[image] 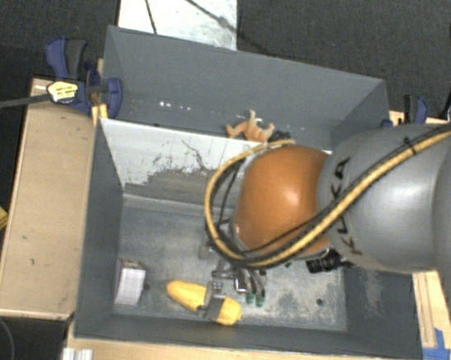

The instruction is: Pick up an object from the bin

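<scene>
A yellow banana-shaped toy (185, 294) lies along the bin's near wall, left of centre. My gripper (234, 303) hangs low over its right end, under the arm's orange cover. One dark finger (215, 302) crosses in front of the banana near that end. The other finger (254, 297), with green tips, stands to the right on the bin floor. The fingers stand apart, with the banana's right tip (229, 311) between them. The gripper is open.
A small white-grey block (130, 281) stands in the near left corner, left of the banana. A pale orange toy figure (249, 127) sits at the far wall. The arm and its cover hide the far part of the bin's right half.
</scene>
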Tool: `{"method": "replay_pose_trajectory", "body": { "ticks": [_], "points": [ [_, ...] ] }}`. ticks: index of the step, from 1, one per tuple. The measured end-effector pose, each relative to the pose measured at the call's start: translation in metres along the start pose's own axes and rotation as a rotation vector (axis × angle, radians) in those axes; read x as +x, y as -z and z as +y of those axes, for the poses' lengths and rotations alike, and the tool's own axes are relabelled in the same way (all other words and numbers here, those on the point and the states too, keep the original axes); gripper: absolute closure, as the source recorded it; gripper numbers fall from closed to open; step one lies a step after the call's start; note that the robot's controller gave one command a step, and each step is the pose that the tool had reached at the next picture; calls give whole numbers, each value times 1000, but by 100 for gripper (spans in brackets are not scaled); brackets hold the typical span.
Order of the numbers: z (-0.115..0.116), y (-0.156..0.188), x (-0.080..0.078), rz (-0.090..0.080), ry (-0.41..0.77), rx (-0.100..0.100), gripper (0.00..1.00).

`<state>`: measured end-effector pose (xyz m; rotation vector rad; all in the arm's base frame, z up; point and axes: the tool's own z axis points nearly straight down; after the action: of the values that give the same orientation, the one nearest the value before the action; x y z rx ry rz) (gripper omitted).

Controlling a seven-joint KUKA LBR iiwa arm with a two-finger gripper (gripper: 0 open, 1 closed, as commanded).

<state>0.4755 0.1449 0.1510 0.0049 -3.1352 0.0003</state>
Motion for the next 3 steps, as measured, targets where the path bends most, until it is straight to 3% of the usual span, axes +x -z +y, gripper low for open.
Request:
{"method": "replay_pose_trajectory", "body": {
  "ticks": [1,2,3],
  "points": [
    [-1,4,-2,-8,-5,-1,0],
    [-4,-14,-4,-15,49,-3,0],
    [-13,-79,-5,-12,99,-1,0]
  ]
}}
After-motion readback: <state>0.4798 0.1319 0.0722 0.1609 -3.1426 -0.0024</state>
